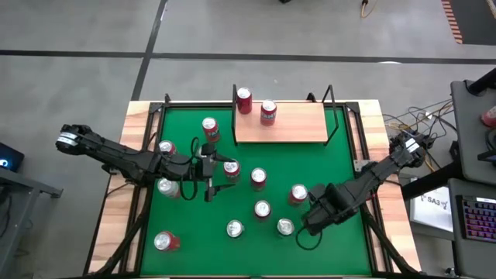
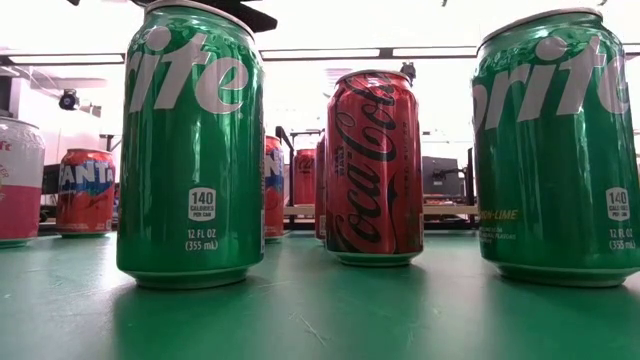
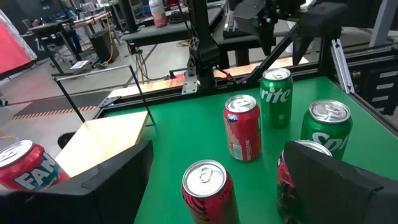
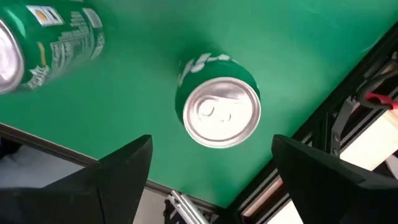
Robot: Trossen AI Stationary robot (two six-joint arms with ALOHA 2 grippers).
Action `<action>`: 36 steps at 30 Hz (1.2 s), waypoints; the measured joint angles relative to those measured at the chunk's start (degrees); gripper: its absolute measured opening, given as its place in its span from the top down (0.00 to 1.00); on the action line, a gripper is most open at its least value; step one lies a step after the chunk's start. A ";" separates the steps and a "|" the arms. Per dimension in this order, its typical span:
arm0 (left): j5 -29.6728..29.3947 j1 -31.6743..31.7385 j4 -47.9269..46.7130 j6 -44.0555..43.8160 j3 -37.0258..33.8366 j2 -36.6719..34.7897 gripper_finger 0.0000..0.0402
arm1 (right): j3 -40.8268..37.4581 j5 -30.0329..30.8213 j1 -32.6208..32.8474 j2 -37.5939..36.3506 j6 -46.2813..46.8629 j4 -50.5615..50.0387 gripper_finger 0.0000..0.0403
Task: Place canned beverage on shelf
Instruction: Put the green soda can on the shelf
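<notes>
Left fingers point(image 3: 211, 180) apart with a red aluminium can point(image 3: 207, 190) beyond them, its base cut off; right fingers point(image 4: 211, 174) apart above a green can point(image 4: 219, 106).

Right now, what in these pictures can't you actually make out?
- Shelf: in the low view, mostly hidden behind the Coke can.
- Can brands: too small from above.
- Right fingers stand open; only their tips show, cut by the wrist picture's edge.
- Left-side can: cut off by the low view's edge.

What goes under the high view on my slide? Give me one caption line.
Two red cans stand on the tan wooden shelf; both open hands, left hand and right hand, hover above upright cans on green felt.
</notes>
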 joint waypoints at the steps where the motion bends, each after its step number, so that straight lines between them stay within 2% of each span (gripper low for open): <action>1: 0.00 0.00 0.23 -0.01 0.00 0.00 0.14 | -0.14 0.55 0.51 0.00 0.84 0.06 0.21; 12: 0.00 0.00 1.89 -0.50 0.00 0.00 0.14 | -4.71 2.12 2.12 0.00 3.02 2.64 0.20; 26: 0.02 0.00 2.33 -1.75 0.00 0.00 0.14 | -15.22 2.48 2.14 -0.04 2.89 12.97 0.22; 36: 0.02 0.00 2.54 -2.16 0.00 0.00 0.14 | -15.27 6.16 2.16 0.11 4.01 13.22 0.27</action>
